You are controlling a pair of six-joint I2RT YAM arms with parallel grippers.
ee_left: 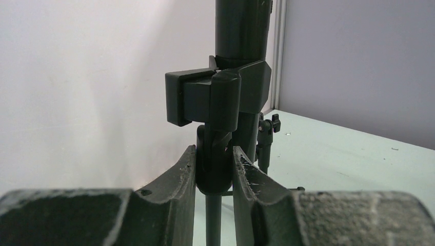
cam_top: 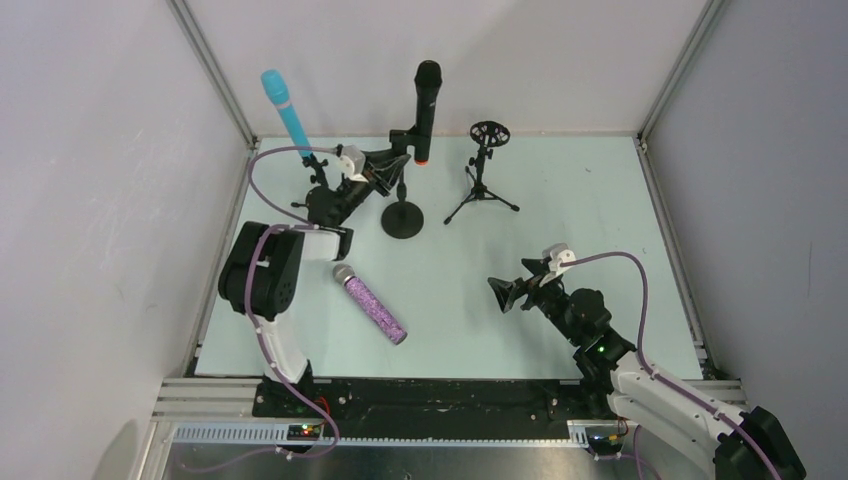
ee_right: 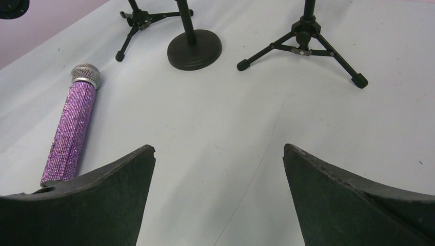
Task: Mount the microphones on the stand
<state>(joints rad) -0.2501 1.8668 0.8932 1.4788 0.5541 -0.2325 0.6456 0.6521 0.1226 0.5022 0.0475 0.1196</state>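
Observation:
The black microphone (cam_top: 426,105) with its orange end down stands in the clip (ee_left: 218,97) of the round-base stand (cam_top: 402,218). My left gripper (cam_top: 393,160) is shut on that stand's swivel joint (ee_left: 214,164), just below the clip. A turquoise microphone (cam_top: 285,110) stands tilted on a stand at the back left, whose base is hidden behind my left arm. The purple glitter microphone (cam_top: 370,304) lies flat on the table, silver head pointing away (ee_right: 72,128). My right gripper (cam_top: 510,293) hovers open over bare table to the right of it (ee_right: 219,148), holding nothing.
An empty tripod stand (cam_top: 488,135) with a round holder stands at the back, right of the round-base stand (ee_right: 194,48); its legs (ee_right: 305,43) spread on the mat. Walls and metal frame posts enclose the table on three sides.

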